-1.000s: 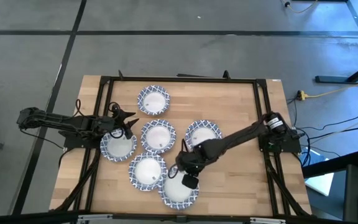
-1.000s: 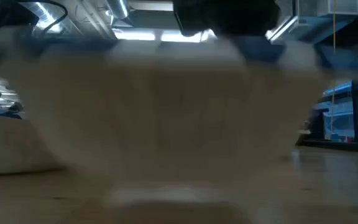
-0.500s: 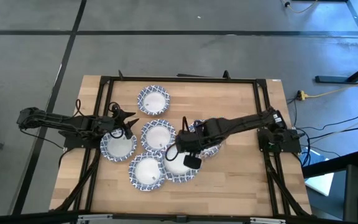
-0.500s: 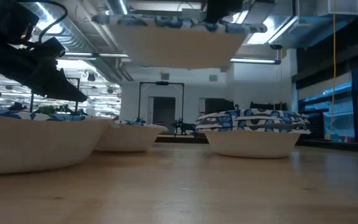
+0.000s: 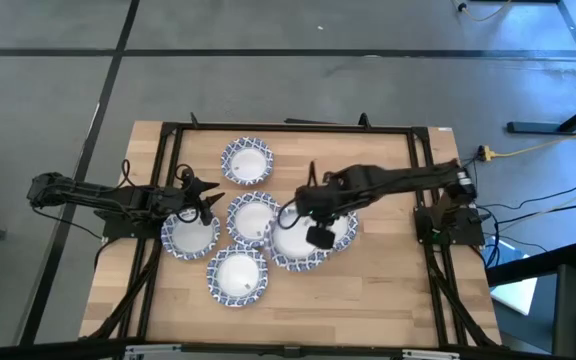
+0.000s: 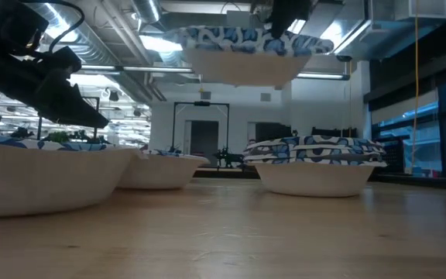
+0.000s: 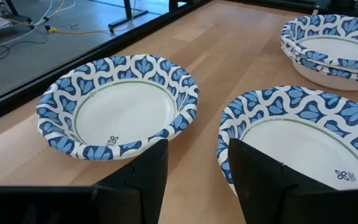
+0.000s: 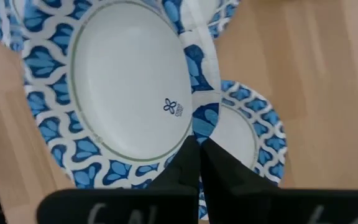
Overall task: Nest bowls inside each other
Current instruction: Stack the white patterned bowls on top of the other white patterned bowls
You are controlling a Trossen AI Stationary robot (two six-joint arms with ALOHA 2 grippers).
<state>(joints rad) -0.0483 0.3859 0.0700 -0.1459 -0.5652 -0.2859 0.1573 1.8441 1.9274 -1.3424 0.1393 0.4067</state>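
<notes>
One bowl (image 5: 298, 240) — pinched at its rim by the right gripper (image 5: 313, 228) — has moved over the stacked bowls (image 6: 316, 164).

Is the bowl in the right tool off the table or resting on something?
Off the table. In the low view the carried bowl hangs clear above the stacked bowls, and the right tool is shut on its rim.

A lab or workshop: exposed ceiling ducts (image 6: 122, 31), concrete floor (image 5: 58, 90), loose cables (image 5: 528, 150).
</notes>
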